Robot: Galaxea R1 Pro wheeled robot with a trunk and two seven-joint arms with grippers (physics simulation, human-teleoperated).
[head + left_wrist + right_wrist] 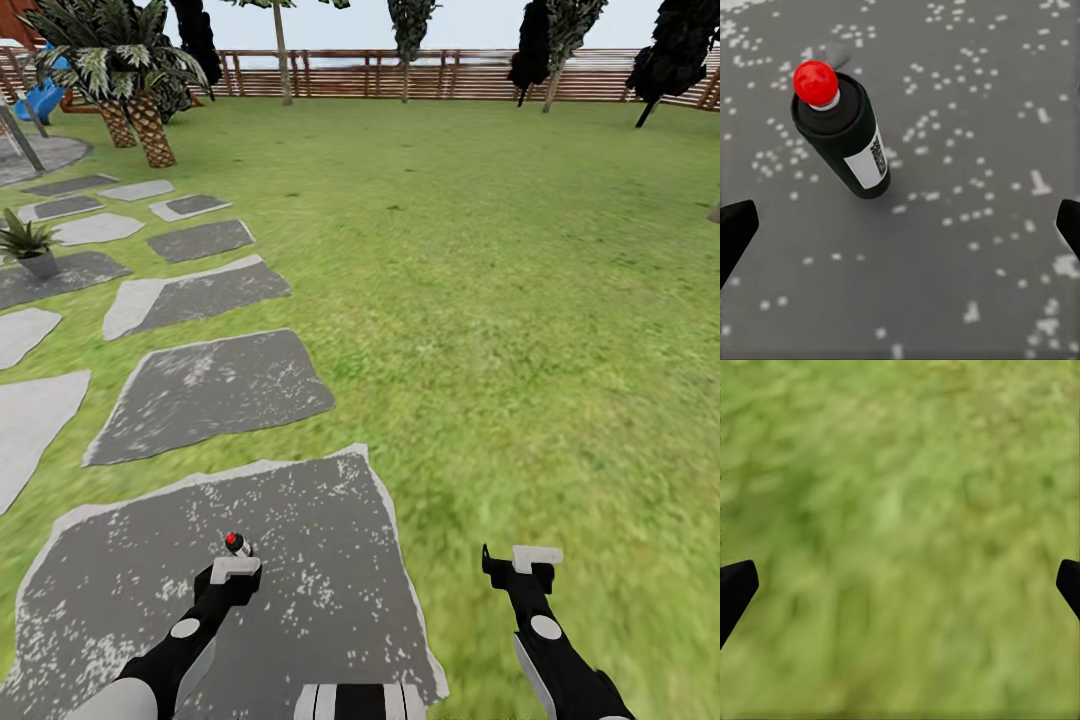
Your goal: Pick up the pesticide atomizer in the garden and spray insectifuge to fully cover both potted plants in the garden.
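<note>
Left gripper (900, 225) wide open, empty, above upright atomizer (844, 135) on stone (330, 560); off-centre descent could topple it. Right gripper (900, 585) open, empty.

Matt dark bottle (844, 142), plastic-looking, with glossy smooth red top (815, 82) and white paper-like label (868, 160); standing on rough grey stone slab (300, 560) speckled white, paler at worn edges. Soft blurry grass (900, 525), uneven green, no sheen; brown wooden slat fence (420, 75) at back, scaly rough palm trunks (148, 128), small plant (25, 238) in smooth matt grey pot (40, 264). Smooth black fingertips (735, 232), hard plastic look, slight gloss on arm shells.
</note>
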